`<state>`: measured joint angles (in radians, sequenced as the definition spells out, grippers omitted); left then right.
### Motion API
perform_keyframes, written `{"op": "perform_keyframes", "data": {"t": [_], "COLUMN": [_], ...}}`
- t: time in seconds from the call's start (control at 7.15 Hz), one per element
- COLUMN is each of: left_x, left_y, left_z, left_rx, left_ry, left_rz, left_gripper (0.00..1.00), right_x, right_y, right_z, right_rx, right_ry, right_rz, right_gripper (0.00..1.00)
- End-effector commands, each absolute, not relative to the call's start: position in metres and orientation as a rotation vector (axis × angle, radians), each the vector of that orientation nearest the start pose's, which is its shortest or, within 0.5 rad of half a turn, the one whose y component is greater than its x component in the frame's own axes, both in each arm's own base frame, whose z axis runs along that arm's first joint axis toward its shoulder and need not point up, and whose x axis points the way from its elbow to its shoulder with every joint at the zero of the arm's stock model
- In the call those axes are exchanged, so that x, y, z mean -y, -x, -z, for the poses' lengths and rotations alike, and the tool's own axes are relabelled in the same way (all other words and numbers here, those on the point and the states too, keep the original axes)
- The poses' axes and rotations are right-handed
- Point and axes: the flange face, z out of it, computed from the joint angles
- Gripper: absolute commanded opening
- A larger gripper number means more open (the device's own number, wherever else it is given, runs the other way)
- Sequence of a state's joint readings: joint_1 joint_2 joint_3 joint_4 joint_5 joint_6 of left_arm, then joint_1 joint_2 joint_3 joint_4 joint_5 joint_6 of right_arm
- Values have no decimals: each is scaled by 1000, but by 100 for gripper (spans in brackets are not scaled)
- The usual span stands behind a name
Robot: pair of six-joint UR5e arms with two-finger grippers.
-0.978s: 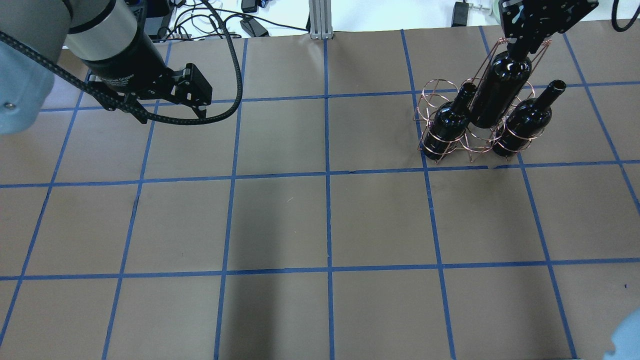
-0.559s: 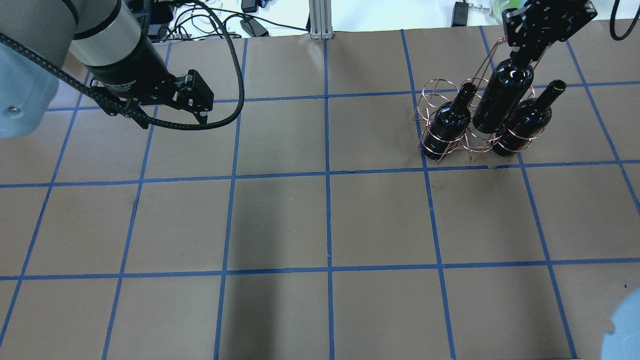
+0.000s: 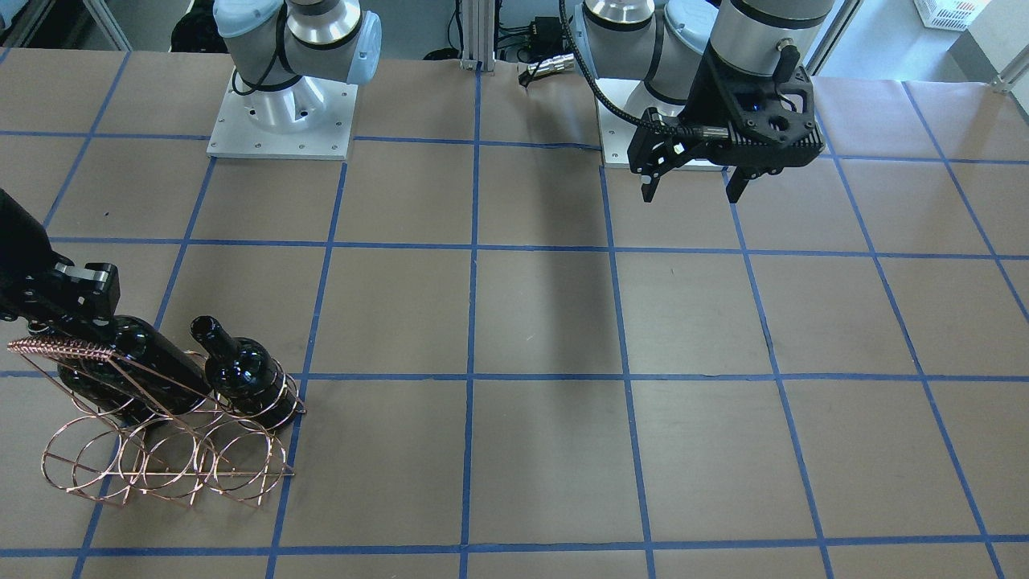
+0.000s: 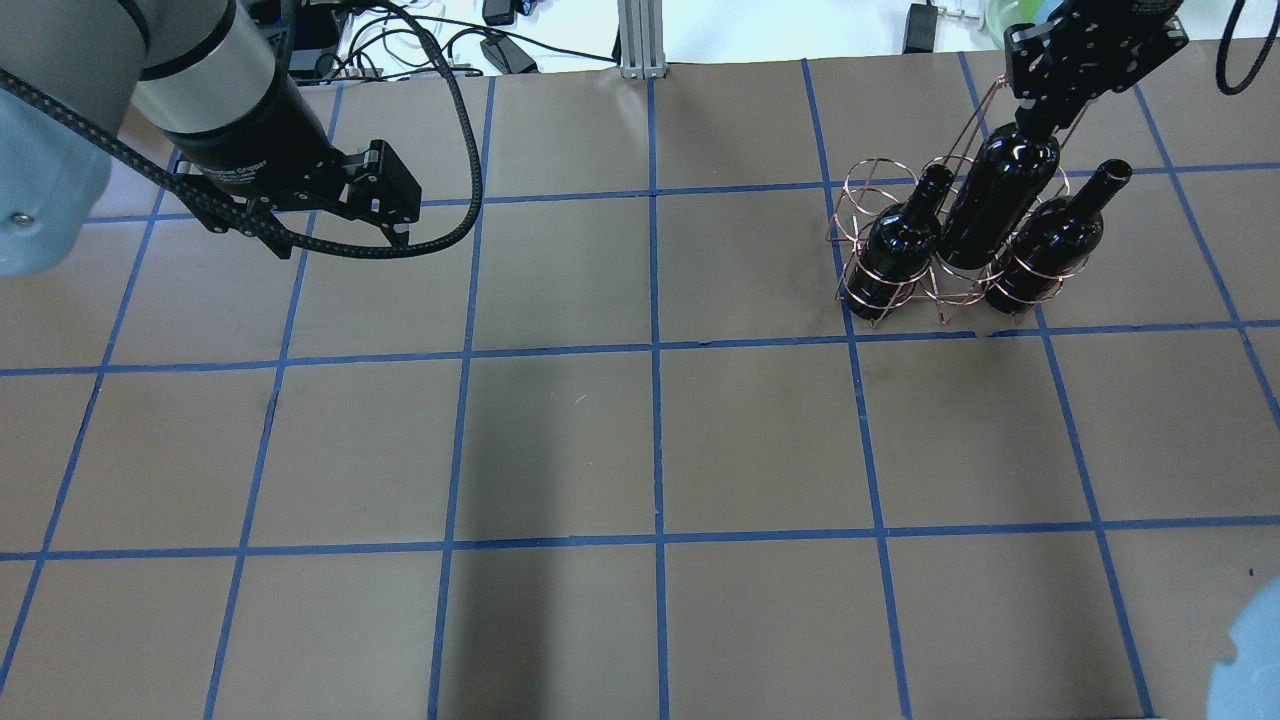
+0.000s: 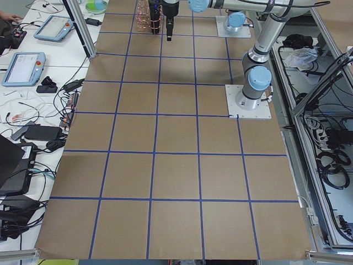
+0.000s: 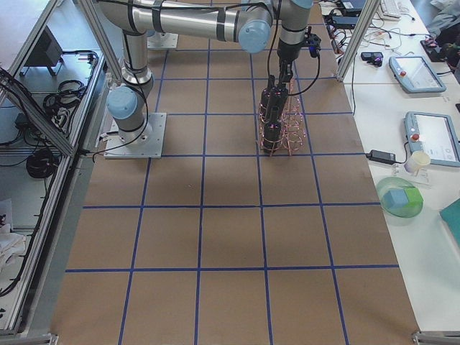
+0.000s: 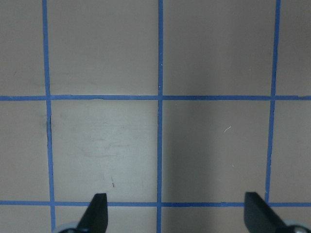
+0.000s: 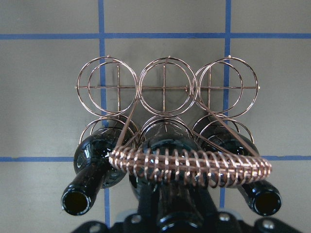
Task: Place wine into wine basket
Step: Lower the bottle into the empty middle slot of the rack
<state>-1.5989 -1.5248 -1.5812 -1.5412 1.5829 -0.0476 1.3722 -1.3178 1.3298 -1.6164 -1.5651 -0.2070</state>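
Note:
The copper wire wine basket (image 4: 868, 292) stands at the far right of the table. It also shows in the front view (image 3: 161, 462) and the right wrist view (image 8: 165, 87). My right gripper (image 4: 1035, 122) is shut on the neck of the middle wine bottle (image 4: 1000, 205), whose body sits tilted in the middle front hoop. A second bottle (image 4: 903, 240) and a third (image 4: 1055, 240) rest in the hoops on either side. The coiled handle bar (image 8: 189, 167) lies across the bottle shoulders. My left gripper (image 3: 693, 189) is open and empty, far away above bare table.
Brown paper with a blue tape grid covers the table (image 4: 640, 450). The basket's back row of hoops (image 8: 221, 87) holds nothing. Cables and power bricks (image 4: 480, 45) lie beyond the far edge. The arm bases (image 3: 281, 121) stand at the robot's side.
My right gripper has lowered the middle bottle deeper into the basket, between the other two. My left gripper has shifted slightly and stays open.

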Motion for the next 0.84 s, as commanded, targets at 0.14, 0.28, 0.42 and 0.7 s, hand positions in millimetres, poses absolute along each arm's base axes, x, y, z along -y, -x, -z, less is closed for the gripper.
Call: {"op": "perform_keyframes", "data": {"t": [0.14,0.28,0.42,0.7], "left_x": [478,477,475,475], "left_y": [144,146,146,146], "left_z": [-507,-509,-511,-510], "left_rx": [-3134,-3142,-3140,-3142], "left_ry": [39,36,36,34], "left_rz": [123,128,133,130], "left_gripper": [100,100,100,100], "right_x": [616,616,616,614], "right_y": [-13,-13,-13,-14], "right_z": [-440,-437,-428,-403], "right_rx": [-3145,-3144,-3141,-3140], "right_ry": [20,20,22,22], "right_rz": [80,71,49,37], "right_gripper": [0,0,0,0]}}
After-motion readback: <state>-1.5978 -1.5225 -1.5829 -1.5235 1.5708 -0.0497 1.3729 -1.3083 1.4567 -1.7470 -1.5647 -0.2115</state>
